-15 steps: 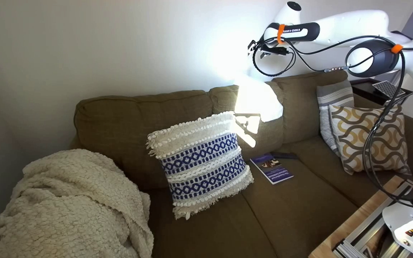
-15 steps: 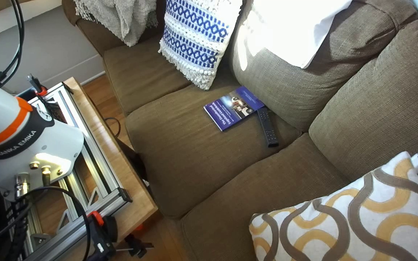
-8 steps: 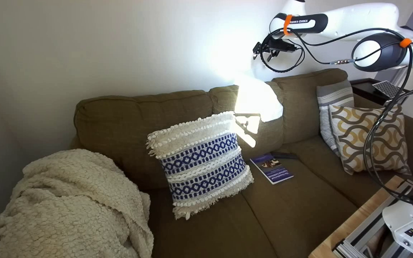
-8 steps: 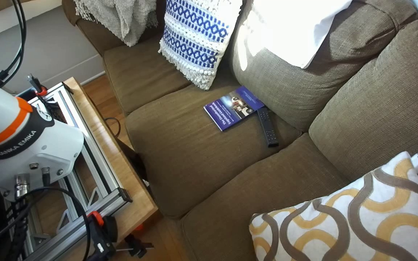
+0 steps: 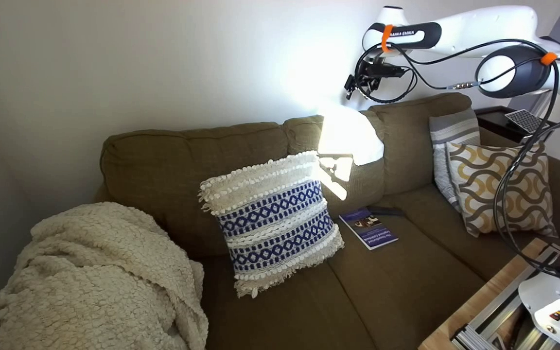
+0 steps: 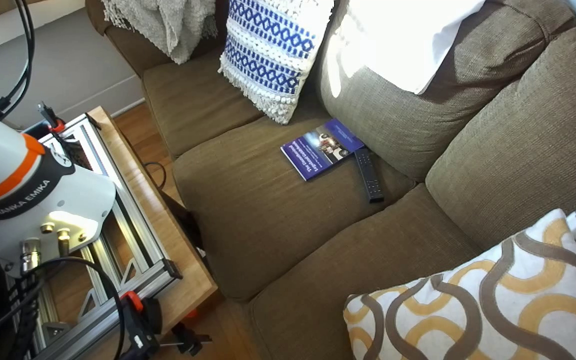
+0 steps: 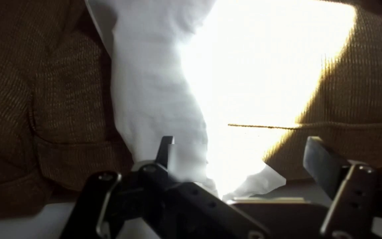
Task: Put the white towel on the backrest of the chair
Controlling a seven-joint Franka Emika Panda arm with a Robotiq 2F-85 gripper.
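A white cloth towel (image 6: 413, 47) drapes the olive-brown fabric sofa backrest (image 5: 241, 146) (placing looks complete); the black metal gripper (image 7: 239, 142) gapes, holding nothing.

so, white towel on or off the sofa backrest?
On: in both exterior views the white towel hangs over the front of the middle backrest cushion. The wrist view shows the gripper open, fingers apart.

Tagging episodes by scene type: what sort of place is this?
Probably a living room in a home. It has a wide olive-brown sofa, a cream blanket heaped at one end of it, and a black remote control lying on the seat.
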